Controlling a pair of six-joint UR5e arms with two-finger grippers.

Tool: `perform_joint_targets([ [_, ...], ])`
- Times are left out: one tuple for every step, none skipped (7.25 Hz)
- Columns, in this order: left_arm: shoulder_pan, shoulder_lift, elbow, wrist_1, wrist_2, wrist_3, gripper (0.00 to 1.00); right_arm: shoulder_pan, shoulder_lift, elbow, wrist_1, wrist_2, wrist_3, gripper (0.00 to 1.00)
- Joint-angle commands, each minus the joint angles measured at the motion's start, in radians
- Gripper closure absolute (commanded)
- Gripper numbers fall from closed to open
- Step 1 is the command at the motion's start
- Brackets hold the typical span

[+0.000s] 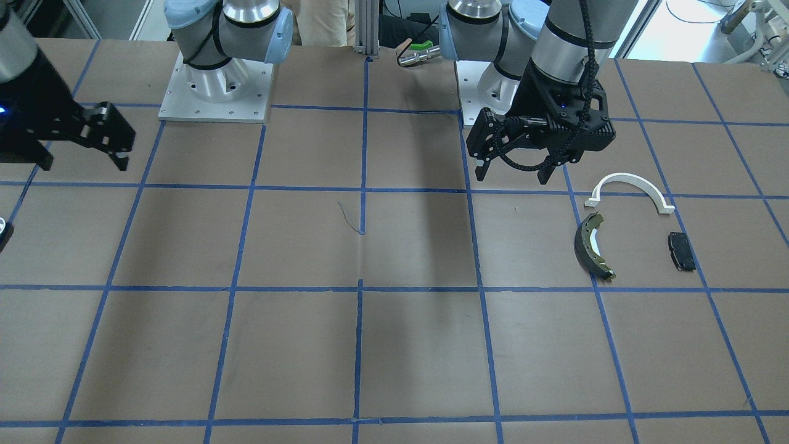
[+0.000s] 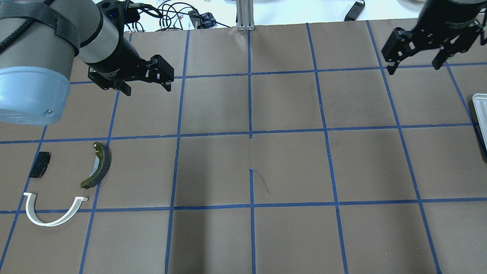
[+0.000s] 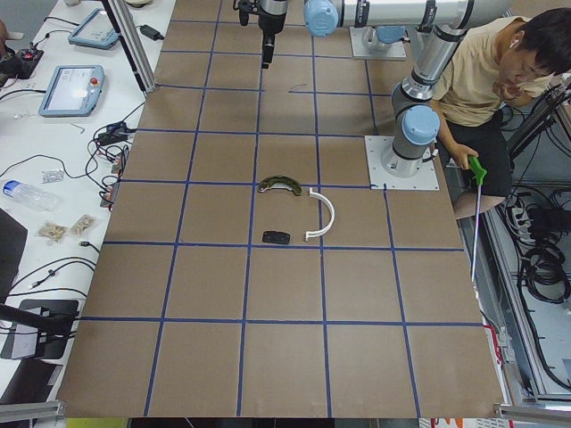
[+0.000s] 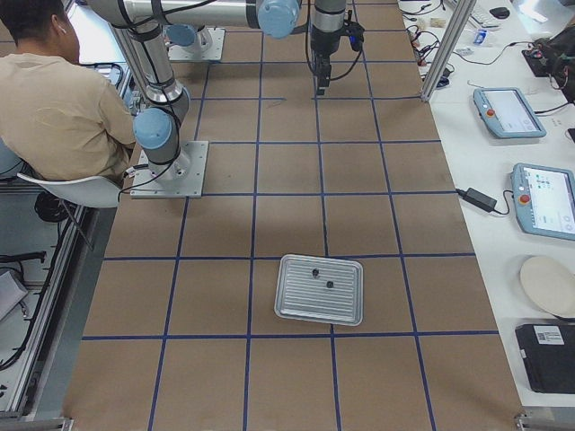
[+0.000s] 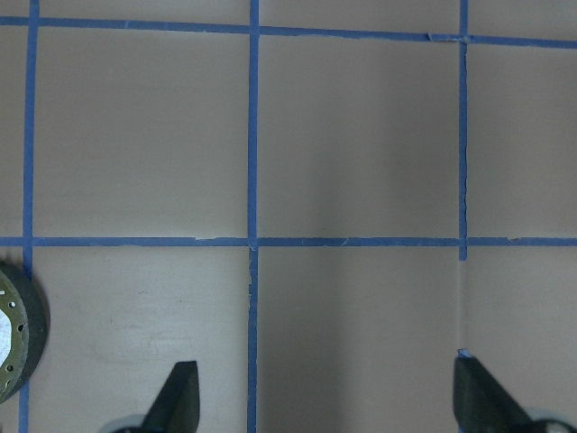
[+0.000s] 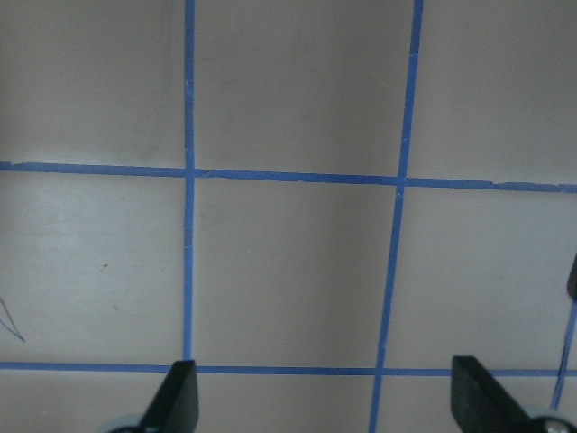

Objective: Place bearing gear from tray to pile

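Plainly spread wide and empty: left gripper (image 1: 513,176), hung above the brown paper-covered table (image 1: 419,345). Likewise wide apart and holding nothing: right gripper (image 2: 412,67), over bare paper on the opposite side. Near the left gripper, lying apart from one another as the pile: white semicircular arc bracket (image 1: 629,178), dark curved brake shoe (image 1: 582,244), small black rectangular pad (image 1: 681,250). Well apart from both grippers, at the right arm's end: ribbed silver metal tray (image 4: 296,303) with two small dark parts (image 4: 314,272), the bearing gear presumably among them, though too small to tell.
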Motion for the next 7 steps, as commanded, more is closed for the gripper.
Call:
perform_joint_targets([
  [-0.001,-0.007,0.0,0.0,0.0,0.0,0.0,-0.235,0.025,0.016,-0.014,0.013,-0.289,0.0],
  [-0.001,-0.007,-0.002,0.002,0.002,0.0,0.0,-0.327,0.089,0.029,-0.042,0.01,-0.298,0.0],
  [-0.001,-0.01,0.0,0.002,0.002,0.0,0.0,-0.407,0.15,0.03,-0.119,0.002,-0.357,0.0],
  [-0.001,-0.004,0.0,0.005,0.002,0.0,0.0,-0.455,0.23,0.033,-0.306,-0.001,-0.48,0.0],
  [-0.001,-0.003,0.001,0.005,0.002,0.0,0.0,-0.519,0.308,0.038,-0.362,0.002,-0.583,0.0],
  [-0.001,-0.009,0.0,0.003,0.002,0.0,0.0,-0.584,0.371,0.035,-0.379,0.013,-0.637,0.0],
  [-0.001,-0.012,0.001,0.003,0.002,0.0,0.0,-0.591,0.423,0.039,-0.455,0.01,-0.69,0.0],
])
